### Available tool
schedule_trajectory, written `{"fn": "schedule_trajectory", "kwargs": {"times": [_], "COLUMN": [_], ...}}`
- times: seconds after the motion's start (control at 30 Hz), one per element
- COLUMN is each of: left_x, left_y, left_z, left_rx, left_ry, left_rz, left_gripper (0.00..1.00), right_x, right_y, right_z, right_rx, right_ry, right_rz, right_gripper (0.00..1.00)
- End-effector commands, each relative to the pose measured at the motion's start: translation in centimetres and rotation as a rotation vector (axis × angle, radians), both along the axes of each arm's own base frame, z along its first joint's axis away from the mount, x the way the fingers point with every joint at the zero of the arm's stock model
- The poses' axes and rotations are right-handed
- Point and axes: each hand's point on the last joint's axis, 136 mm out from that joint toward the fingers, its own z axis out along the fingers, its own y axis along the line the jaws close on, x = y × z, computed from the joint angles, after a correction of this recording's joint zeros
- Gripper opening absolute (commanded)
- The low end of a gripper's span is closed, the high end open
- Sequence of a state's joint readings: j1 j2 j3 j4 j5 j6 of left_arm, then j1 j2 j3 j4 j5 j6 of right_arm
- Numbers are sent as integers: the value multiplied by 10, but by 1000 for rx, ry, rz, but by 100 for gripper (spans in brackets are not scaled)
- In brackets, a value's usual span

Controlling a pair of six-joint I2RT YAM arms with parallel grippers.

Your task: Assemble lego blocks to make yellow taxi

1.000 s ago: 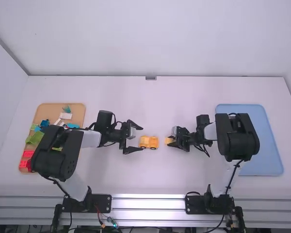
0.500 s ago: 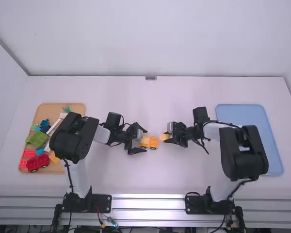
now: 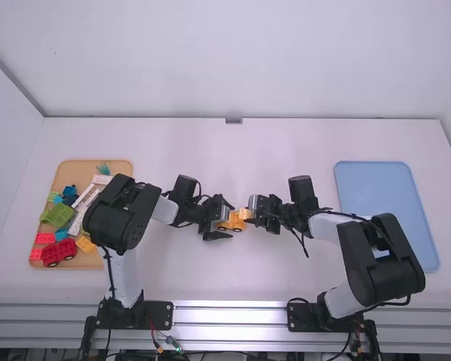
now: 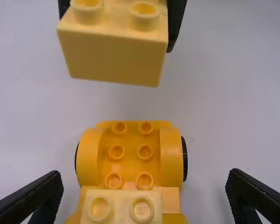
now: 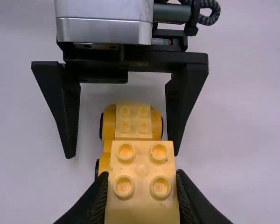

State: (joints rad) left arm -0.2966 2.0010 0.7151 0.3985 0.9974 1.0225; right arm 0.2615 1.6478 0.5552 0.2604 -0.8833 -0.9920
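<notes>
- White table (image 3: 278, 278), smooth and matte, filling most of the frame in the high view.
- Two arms, white links and chunky black joints, one at centre-left, the other at centre-right.
- Blue tray (image 3: 387, 203), flat with rounded corners, right side of the frame.
- Tan tray (image 3: 98, 170) over on the left, holding a red wheeled piece (image 3: 59, 253), a green block (image 3: 58, 216), plus blue, white and yellow bits.
- Left gripper (image 3: 228, 221), mid-frame: fingers spread wide, one each side of the car, nothing pinched. It's angular black stuff with a shiny silvery housing. There's a tiny green-and-red marking (image 5: 166, 41) on it too, too small to read.
- Right gripper (image 3: 251, 213), just right of the middle: closed up on a pale yellow block, dark ribbed fingers pressing both sides.
- Yellow car (image 4: 139, 151), middle of the frame on the table. Glossy orange-yellow plastic, rounded fenders, black wheels, bare round studs on top.
- Pale yellow block (image 5: 142, 163), boxy, four studs up top, held near the car's right end, apart from its studs.
- Second pale block (image 5: 133, 120), four studs, sitting on the car's left end.
</notes>
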Motion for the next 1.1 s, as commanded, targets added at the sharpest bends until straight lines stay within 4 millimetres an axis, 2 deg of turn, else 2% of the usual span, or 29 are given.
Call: {"fn": "schedule_trajectory", "kwargs": {"times": [0.0,0.13,0.17,0.27,0.47,0.6,0.73,0.87,0.9,0.97,1.07], "left_x": [-3,-4,-5,-5,-5,-7,-7,-8,-8,-7,-7], "left_y": [4,2,2,2,2,2,3,3,3,4,5], "left_z": [-5,-5,-5,-5,-10,-13,-15,-16,-16,-15,-15], "left_rx": [2,2,2,5,7,10,11,11,11,10,10], "left_ry": [7,10,11,11,17,29,33,38,38,37,38], "left_rz": [-1,-8,-8,-7,-6,-7,-6,-8,-7,-2,-1], "left_gripper": [89,85,79,76,62,61,72,74,72,57,52], "right_x": [-2,-2,-1,-1,0,-1,0,1,1,3,6], "right_y": [-2,0,1,3,15,18,17,16,16,18,18], "right_z": [-11,-15,-15,-14,-12,-13,-15,-18,-19,-21,-24], "right_rx": [4,40,47,53,34,19,8,7,6,6,4], "right_ry": [69,84,79,73,59,63,64,69,70,82,87], "right_rz": [-17,6,9,19,41,36,27,25,25,29,28], "right_gripper": [9,9,10,11,9,9,9,9,9,8,7]}}
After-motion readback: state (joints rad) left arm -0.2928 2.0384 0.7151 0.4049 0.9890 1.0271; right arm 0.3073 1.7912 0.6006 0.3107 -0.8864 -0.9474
